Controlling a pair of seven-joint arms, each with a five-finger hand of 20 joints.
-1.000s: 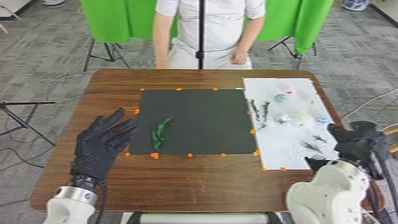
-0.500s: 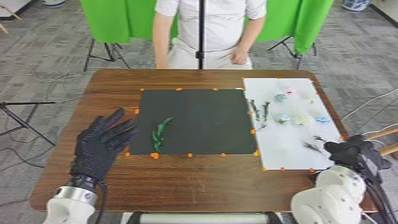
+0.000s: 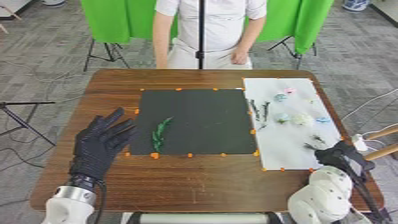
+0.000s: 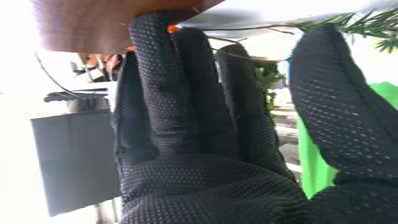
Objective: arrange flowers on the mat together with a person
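In the head view my left hand (image 3: 102, 140) is held left of the dark mat (image 3: 200, 125), its fingers spread and straight. A green leafy sprig (image 3: 160, 135) lies on the mat's left part. My right hand (image 3: 342, 157) is at the near right corner of the white sheet (image 3: 289, 142), beside a small sprig (image 3: 313, 146). Pale flowers (image 3: 302, 119), a pink flower (image 3: 290, 90) and dark thin stems (image 3: 259, 112) lie on that sheet. In the right wrist view my right hand (image 4: 209, 185) has straight fingers, with green needle-like leaves (image 4: 364, 25) and thin stems past the fingertips.
The brown wooden table (image 3: 200, 182) carries both mats, with orange tape pieces (image 3: 155, 155) around their edges. Across the table a person stands with arms lowered, a hand (image 3: 239, 57) near the far edge. A thin dark pole rises in front of the person.
My right hand has moved down toward the table, at the near right corner of the white sheet, from where it was one second ago. The left hand and the flowers have stayed put.
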